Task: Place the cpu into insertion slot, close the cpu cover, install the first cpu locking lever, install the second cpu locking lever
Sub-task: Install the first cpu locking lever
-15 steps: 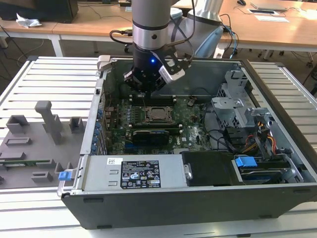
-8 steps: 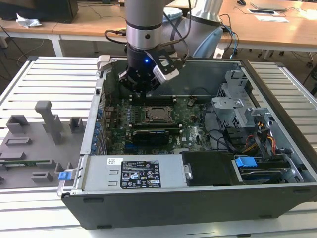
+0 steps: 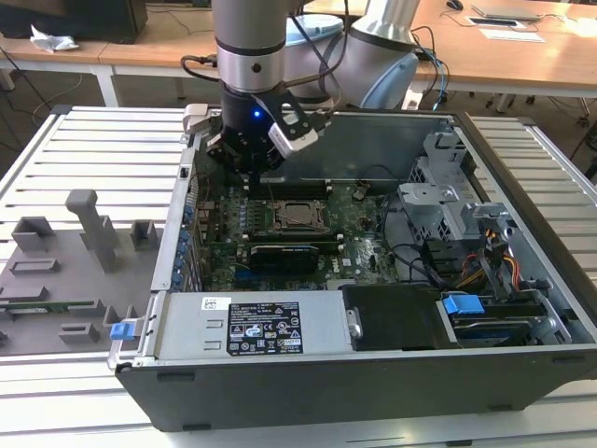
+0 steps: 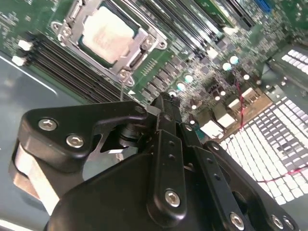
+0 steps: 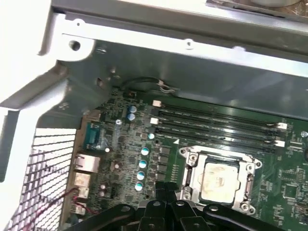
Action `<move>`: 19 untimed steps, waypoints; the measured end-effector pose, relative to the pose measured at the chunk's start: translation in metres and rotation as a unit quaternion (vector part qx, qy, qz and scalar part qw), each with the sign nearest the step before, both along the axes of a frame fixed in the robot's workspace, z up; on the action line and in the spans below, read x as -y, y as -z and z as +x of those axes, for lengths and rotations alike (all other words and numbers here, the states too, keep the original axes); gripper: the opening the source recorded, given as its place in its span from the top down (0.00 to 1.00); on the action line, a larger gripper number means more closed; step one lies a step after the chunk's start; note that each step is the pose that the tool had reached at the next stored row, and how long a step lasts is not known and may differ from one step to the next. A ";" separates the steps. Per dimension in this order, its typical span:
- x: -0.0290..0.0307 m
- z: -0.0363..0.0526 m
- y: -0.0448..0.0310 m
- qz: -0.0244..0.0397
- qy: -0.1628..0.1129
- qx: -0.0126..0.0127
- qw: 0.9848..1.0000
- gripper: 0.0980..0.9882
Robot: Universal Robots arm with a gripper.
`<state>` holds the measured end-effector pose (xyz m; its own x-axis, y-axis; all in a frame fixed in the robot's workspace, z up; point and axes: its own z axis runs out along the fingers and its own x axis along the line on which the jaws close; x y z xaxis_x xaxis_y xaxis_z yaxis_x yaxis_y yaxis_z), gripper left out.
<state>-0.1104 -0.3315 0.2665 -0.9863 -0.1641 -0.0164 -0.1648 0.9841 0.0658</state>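
Right, I'm hovering the gripper [image 3: 254,166] with its jaws pinched together on nothing — the cpu [image 5: 219,179] is sitting in the insertion slot [image 5: 216,159], just toward the exterior view's right of it. The first wrist view is showing me the cpu cover [image 5: 188,169] lying flat around the chip; the exterior view is giving the offset.

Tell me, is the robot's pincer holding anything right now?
Nothing. The pincer is shut and empty; the cpu sits down on the green board, untouched.
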 end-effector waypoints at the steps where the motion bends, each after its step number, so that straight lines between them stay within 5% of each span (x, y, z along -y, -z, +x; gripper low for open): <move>1: 0.0000 -0.0012 0.0000 0.001 0.000 0.000 1.000 0.99; 2: 0.0000 -0.0015 0.0000 0.005 0.000 0.000 1.000 0.99; 4: 0.0000 -0.0020 0.0000 0.033 0.000 0.000 0.999 0.99; 6: 0.0000 -0.0021 0.0000 0.054 0.000 0.000 0.999 0.99; 7: 0.0000 -0.0021 0.0000 0.072 0.000 0.000 0.997 0.99; 9: 0.0000 -0.0021 0.0001 0.087 0.000 0.000 0.996 0.99; 15: 0.0000 0.0017 0.0054 0.093 0.000 0.000 0.996 0.99; 19: -0.0001 0.0141 0.0076 0.094 0.000 0.000 0.996 0.99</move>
